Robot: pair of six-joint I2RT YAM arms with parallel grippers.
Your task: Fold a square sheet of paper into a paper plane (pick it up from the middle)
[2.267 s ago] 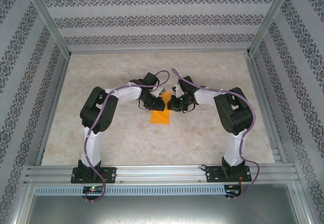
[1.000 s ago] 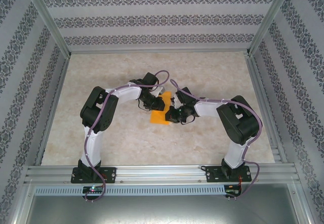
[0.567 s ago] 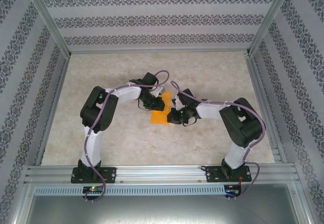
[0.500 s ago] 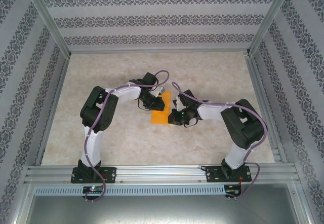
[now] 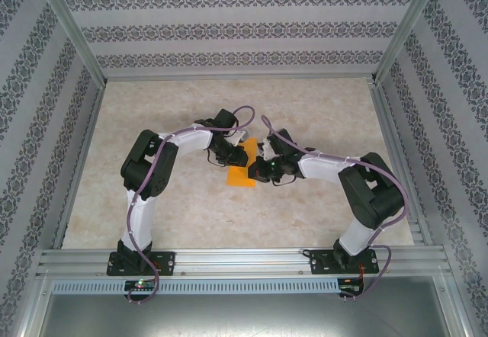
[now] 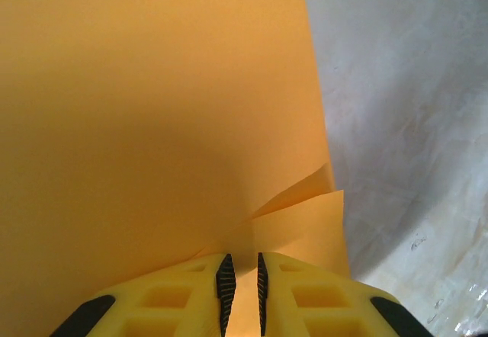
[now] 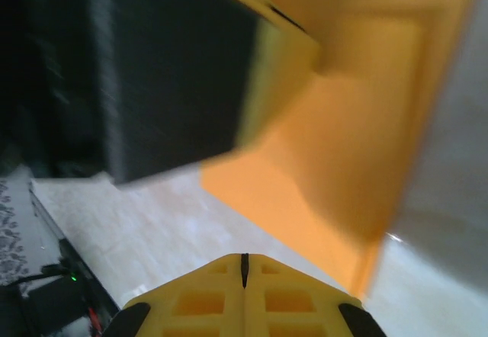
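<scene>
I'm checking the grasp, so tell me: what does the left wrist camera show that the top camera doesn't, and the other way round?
The left wrist view adds the close-up: the left gripper, its yellow fingers nearly closed on the edge of the orange paper, with the paper creased up just beside them. The top view adds the layout: the right gripper facing the left one across the paper, mid-table, with patterned walls around. Both share the orange paper and the pale marbled table.
</scene>
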